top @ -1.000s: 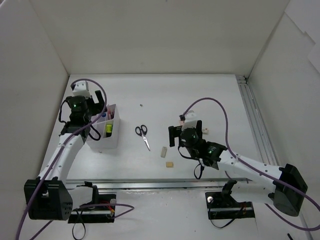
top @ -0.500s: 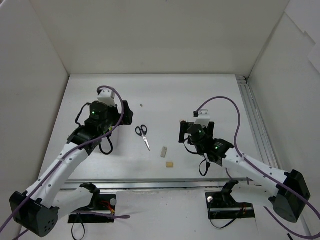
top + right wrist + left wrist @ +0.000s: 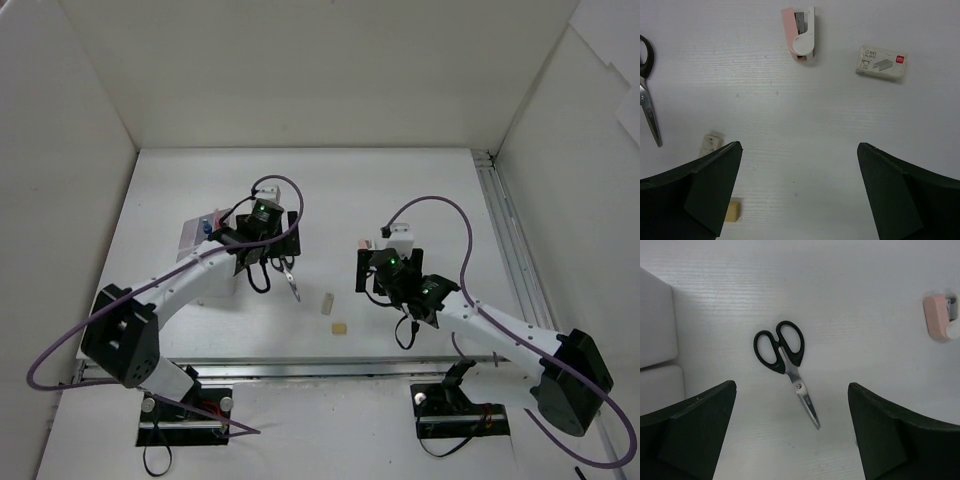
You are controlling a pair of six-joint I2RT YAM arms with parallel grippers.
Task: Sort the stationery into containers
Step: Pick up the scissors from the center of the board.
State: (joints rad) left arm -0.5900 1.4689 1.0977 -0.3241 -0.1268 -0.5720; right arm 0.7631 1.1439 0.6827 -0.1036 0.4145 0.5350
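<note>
The left gripper (image 3: 791, 385) hangs right over the scissors (image 3: 787, 372), its jaws spread wide with nothing between them. The right gripper (image 3: 799, 145) is just as wide open and just as empty, out over the middle of the table (image 3: 400, 190), toward the right edge.

The scissors lie flat and closed, a little left of the table's middle, just to the right of the box (image 3: 192, 232) and well short of the near edge. Their long axis runs roughly from far edge to near edge. The black loops sit at the far end, and the blades point toward the near edge, leaning slightly to the right edge.

The step in hand looks like picking up the scissors. From the left wrist view the two fingers stand one on either side of the scissors, so the jaws would close across the narrow width, which suits this. A small twist of the wrist to square up with that slight lean would help. I'd come straight down and pinch around the pivot, where the loops meet the blades. They lie flat, so the tips need to reach the tabletop or they will slide off.

Two erasers (image 3: 327, 303) lie to the right of the blades, nearer the near edge. A pink stapler (image 3: 800, 34) and a staples box (image 3: 881, 63) lie beyond the right gripper, toward the far edge.
</note>
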